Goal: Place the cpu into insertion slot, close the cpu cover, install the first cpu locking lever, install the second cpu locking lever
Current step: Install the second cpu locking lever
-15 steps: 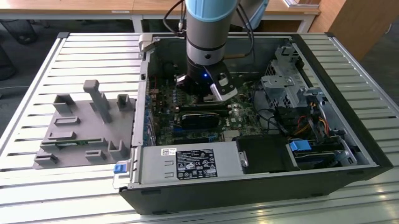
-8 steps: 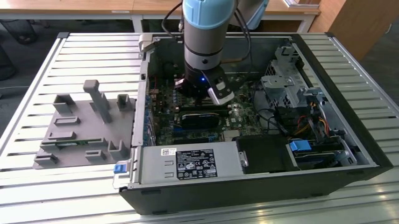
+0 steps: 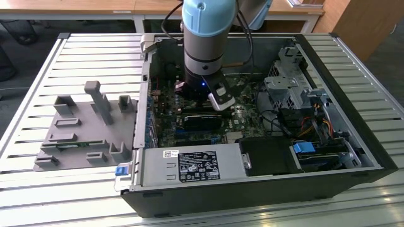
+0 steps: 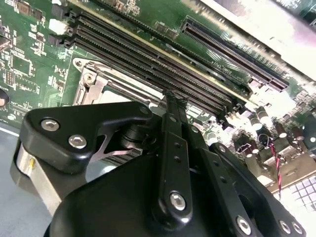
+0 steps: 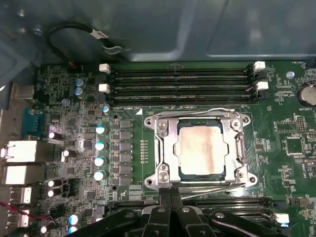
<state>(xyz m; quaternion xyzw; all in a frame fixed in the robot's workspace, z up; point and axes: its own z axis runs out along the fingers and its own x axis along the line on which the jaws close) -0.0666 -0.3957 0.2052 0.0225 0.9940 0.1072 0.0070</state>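
You have open room on the slatted counter point(image 3: 82, 52) along its far edge and near its back corners; the grey fixture block point(image 3: 85, 125) with its upright posts takes up the middle of the bare side. Inside the open computer case point(image 3: 353, 156), the arm point(image 3: 203, 42) comes down through the central gap over the motherboard point(image 5: 79, 113). The drive cage and cables point(image 3: 296, 101) crowd one side wall, and the power supply point(image 3: 189, 166) blocks the case's near edge. In the first wrist view, the gripper point(image 5: 170, 197) sits tight against the cpu cover point(image 5: 165, 148), hemmed in by memory slots point(image 5: 180, 84) on either side. Capacitors point(image 5: 100, 145) stand just beside the socket.
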